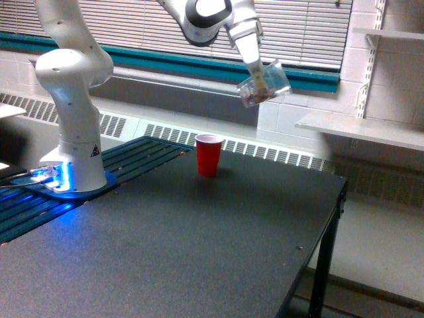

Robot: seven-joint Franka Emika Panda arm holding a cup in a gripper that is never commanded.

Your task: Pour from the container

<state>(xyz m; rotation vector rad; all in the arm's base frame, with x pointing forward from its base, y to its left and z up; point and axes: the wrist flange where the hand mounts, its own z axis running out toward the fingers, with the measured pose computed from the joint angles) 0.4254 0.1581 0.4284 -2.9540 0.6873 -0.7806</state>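
One clear container (264, 83), jaws gripping it, is hanging tilted at 1 o'clock high of the red cup (209, 155) on the counter (199, 245); centring over the cup before tipping further looks safest

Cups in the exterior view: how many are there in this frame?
2. The red cup stands upright on the black table. The clear container is held tilted in the gripper, above the red cup and toward the exterior view's right. None appears hidden.

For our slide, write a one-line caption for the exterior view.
Robot arm holds a tilted clear container in the air, above a red cup on the dark table.
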